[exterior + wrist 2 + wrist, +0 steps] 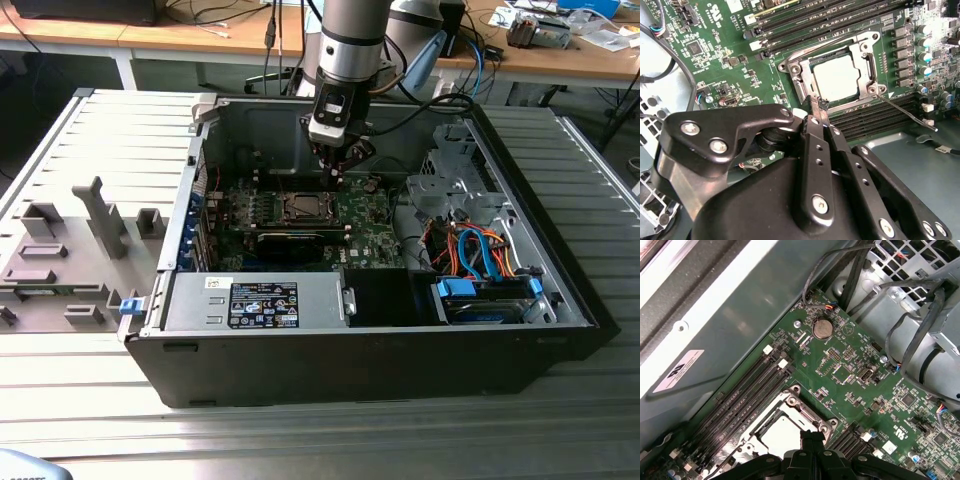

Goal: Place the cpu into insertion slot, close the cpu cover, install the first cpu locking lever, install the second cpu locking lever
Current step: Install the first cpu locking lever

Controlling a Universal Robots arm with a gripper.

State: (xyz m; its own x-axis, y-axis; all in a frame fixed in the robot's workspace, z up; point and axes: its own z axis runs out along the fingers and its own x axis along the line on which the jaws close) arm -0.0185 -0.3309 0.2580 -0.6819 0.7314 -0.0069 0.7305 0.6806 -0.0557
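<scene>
End effector (817, 104): black, with two slim fingers drawn together to a point and no gap or object visible between them. In both wrist views (812, 436) the tips sit at one corner of the socket frame, touching or just above its edge; which cannot be told. In the exterior view (336, 170) it hangs inside the open computer case (350, 370), above the green motherboard (715, 60).

Cpu (837, 79): flat square chip with a pale silver-grey top and a matte finish. It lies level in the insertion slot (303, 207), near the middle of the motherboard.

Cpu cover (799, 75): thin silver metal frame lying down flat around the cpu, whose top shows through the square opening. There are round fasteners at its corners.

Locking lever (905, 112): thin wire rod jutting from one corner of the socket across the memory slots (875, 116), its tip well clear of the frame. A second thin rod (835, 41) runs along the opposite side of the cover.

Coin battery (822, 328): round and silver, on the motherboard well apart from the socket.

Case: black, lying on its side on a ribbed metal counter (300, 440), with orange and blue cables (480, 250) at the exterior view's right.
</scene>
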